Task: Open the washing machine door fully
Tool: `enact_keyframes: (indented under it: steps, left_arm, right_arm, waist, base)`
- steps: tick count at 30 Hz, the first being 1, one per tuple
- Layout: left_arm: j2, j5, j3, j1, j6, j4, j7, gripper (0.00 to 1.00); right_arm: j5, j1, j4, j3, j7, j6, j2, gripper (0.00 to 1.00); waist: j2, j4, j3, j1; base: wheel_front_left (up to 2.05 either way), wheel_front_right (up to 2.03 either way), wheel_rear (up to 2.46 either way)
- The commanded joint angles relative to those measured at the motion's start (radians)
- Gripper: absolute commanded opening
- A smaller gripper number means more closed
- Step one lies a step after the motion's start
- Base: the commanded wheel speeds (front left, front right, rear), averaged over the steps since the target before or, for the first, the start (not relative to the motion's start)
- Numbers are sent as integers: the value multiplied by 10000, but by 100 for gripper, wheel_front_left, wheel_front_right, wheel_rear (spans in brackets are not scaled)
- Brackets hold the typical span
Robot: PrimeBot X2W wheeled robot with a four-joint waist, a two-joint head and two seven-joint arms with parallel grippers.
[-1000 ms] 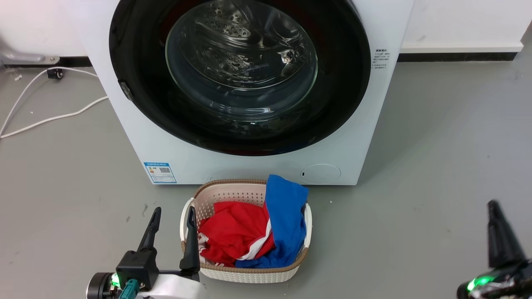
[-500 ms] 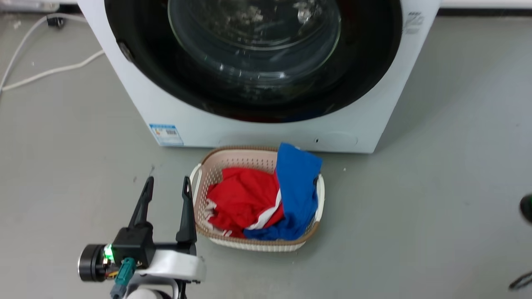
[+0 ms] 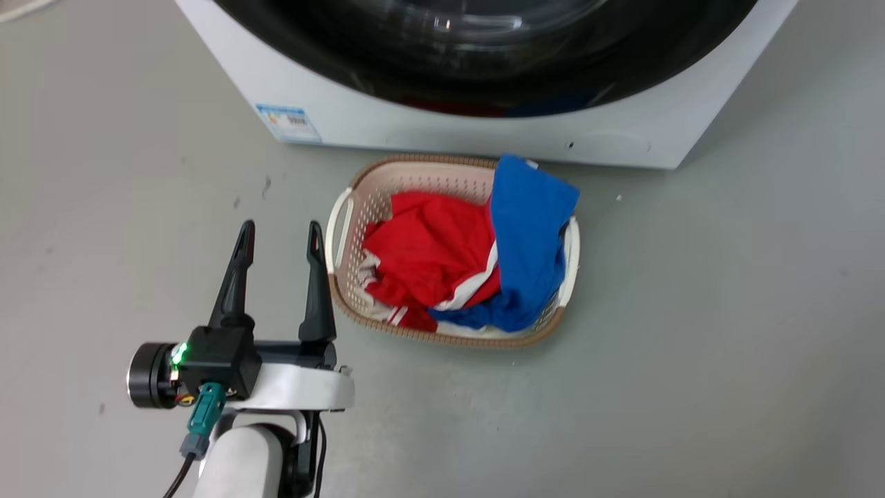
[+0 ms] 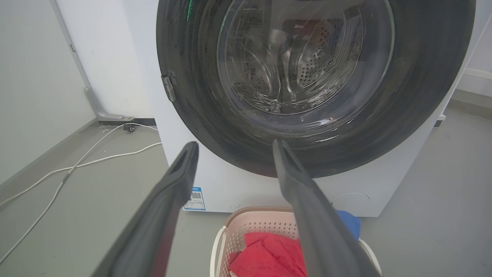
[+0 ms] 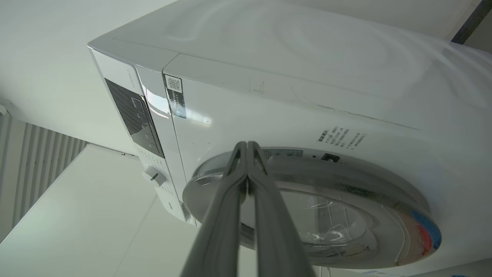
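The white washing machine (image 3: 484,131) stands ahead, its bottom front at the top of the head view. Its round glossy black washing machine door (image 4: 315,84) stands ajar from the front, a metal hinge (image 4: 168,86) on its left rim. My left gripper (image 3: 280,232) hovers low over the floor, left of the basket, fingers apart and empty. In the left wrist view the left gripper (image 4: 234,145) points at the door's lower edge from a distance. My right gripper (image 5: 246,145) is shut with nothing between its fingers, aimed at the door's rim (image 5: 307,169) from the machine's side.
A beige laundry basket (image 3: 346,214) with red and blue clothes sits on the grey floor just before the machine. A white cable (image 4: 77,165) runs along the floor at the machine's left. A blue label sticker (image 3: 289,123) marks the lower left front.
The head camera has tilted down, so the machine and basket shifted up the picture. The right gripper has left the head view. The left gripper stays open.
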Motion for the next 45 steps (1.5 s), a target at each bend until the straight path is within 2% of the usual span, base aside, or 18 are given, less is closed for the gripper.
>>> enact_keyframes:
  steps: [1, 12, 26, 32, 38, 45]
  left_arm:
    - [-4, -42, -52, -195, 60, -83, -28, 100]
    - [-4, -260, -466, -837, 360, -367, -28, 100]
    - [-4, -487, -774, -1109, 566, -384, -28, 100]
    - [-2, -484, -753, -1110, 612, -319, -28, 100]
    - [-2, -415, -713, -1013, 567, -274, -28, 100]
    - [-5, -316, -626, -859, 467, -184, -28, 100]
  right_arm:
    - [-140, -385, 193, 139, 83, 3, -169, 0]
    - [-1190, -2976, 1544, 1686, 980, 4, -912, 0]
    - [-2343, -4836, 2546, 2943, 1802, 4, -871, 0]
    - [-2367, -4616, 2367, 3202, 2280, 17, -486, 0]
    - [-2279, -3608, 1438, 3604, 2858, 17, -164, 0]
    - [-1957, -2185, 213, 3409, 2981, 15, -268, 0]
  waist:
    - [0, 209, 509, -2]
    - [0, 717, 1626, -2]
    - [0, 1169, 2169, -2]
    - [0, 1122, 2140, -2]
    - [0, 927, 1898, -2]
    - [0, 700, 1480, -2]
  base:
    - [0, 0, 0]
    - [0, 0, 0]
    - [0, 0, 0]
    - [0, 0, 0]
    - [0, 0, 0]
    - [0, 0, 0]
